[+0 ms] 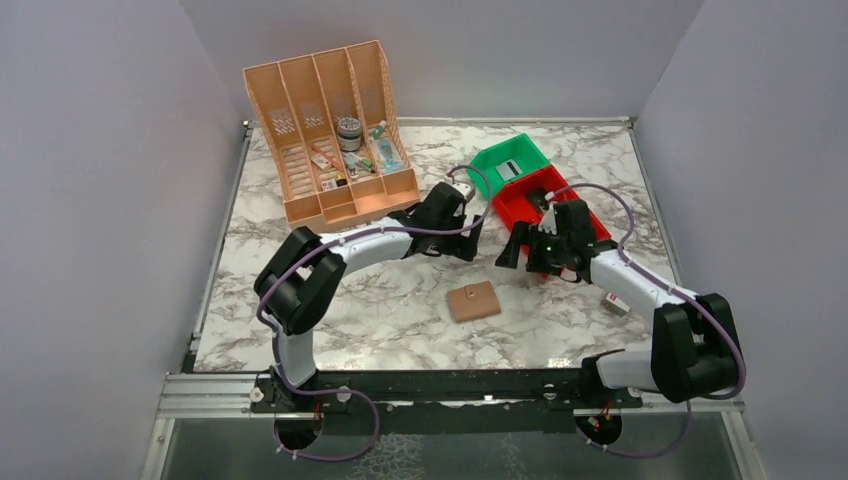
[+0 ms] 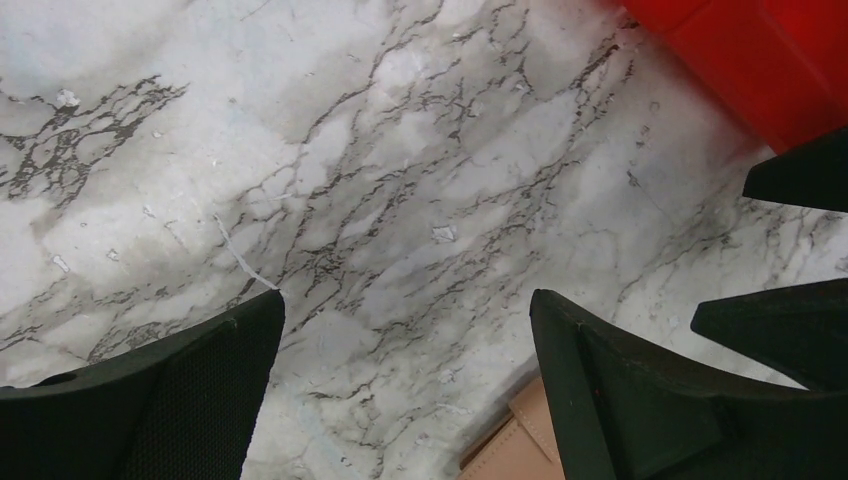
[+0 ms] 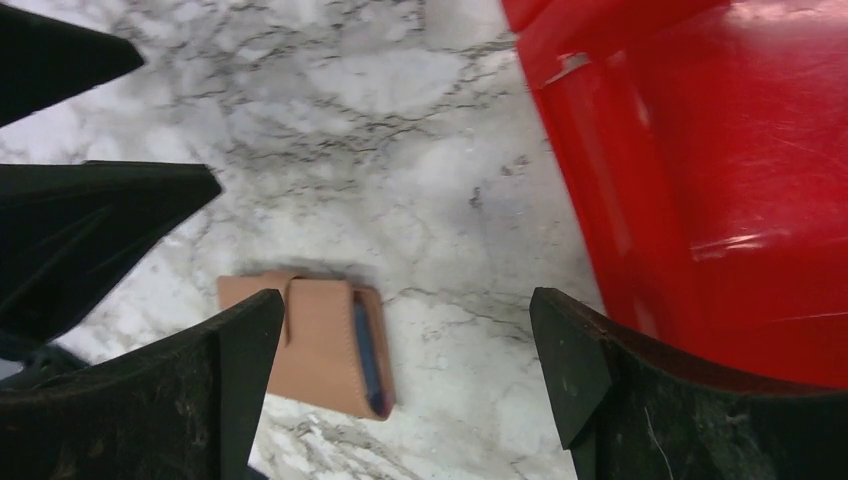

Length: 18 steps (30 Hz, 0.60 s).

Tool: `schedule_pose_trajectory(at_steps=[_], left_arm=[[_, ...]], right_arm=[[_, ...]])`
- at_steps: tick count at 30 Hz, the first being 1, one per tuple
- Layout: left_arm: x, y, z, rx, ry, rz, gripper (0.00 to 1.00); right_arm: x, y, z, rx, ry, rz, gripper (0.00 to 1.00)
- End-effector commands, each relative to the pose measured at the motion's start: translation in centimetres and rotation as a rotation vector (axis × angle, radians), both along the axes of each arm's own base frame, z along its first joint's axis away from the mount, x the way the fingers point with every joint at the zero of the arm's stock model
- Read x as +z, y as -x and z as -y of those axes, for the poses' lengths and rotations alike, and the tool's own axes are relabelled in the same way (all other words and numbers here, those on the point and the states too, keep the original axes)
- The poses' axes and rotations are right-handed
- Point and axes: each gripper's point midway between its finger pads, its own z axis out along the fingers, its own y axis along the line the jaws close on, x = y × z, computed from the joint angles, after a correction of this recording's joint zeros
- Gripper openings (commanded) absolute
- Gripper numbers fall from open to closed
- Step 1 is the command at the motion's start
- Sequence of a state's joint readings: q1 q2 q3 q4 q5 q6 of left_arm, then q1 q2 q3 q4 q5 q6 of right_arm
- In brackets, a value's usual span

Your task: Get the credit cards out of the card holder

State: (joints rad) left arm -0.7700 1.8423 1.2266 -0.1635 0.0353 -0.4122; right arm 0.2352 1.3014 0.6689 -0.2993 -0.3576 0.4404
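The brown card holder (image 1: 473,300) lies folded shut on the marble table, between and in front of both grippers. In the right wrist view it (image 3: 320,345) lies below my left finger, with a dark blue-grey edge showing in its open side. The credit cards are hidden inside. In the left wrist view only its corner (image 2: 515,445) shows, beside my right finger. My left gripper (image 1: 468,243) (image 2: 407,300) is open and empty above bare table. My right gripper (image 1: 512,255) (image 3: 407,297) is open and empty, close to the left one.
A red bin (image 1: 540,200) (image 3: 720,180) (image 2: 760,60) sits right behind the right gripper, with a green bin (image 1: 510,160) behind it. An orange file organiser (image 1: 330,130) stands at the back left. A small white box (image 1: 615,303) lies by the right arm.
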Motion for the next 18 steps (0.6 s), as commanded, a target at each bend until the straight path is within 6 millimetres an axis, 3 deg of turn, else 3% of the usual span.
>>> schedule_pose_trajectory(at_steps=[1,10,15,18], left_arm=[[0.2,-2.8,-1.2,0.081,0.013,0.044,0.96],[-1.2,-5.7,-9.4,0.266,-0.041,0.036,0.96],[-1.3,-6.2,-13.8,0.353,-0.097,0.042,0.96],[-1.2,-6.4,-15.9,0.394,-0.12,0.054,0.96]], right_arm=[[-0.7,-2.3,2.3,-0.119,0.115,0.009,0.95],[-1.7,-3.9,7.2,-0.276,0.359,0.036,0.95],[-0.8,-4.6,9.0,-0.371,0.425,0.067,0.95],[0.4,-5.2,9.2,-0.408,0.414,0.093,0.95]])
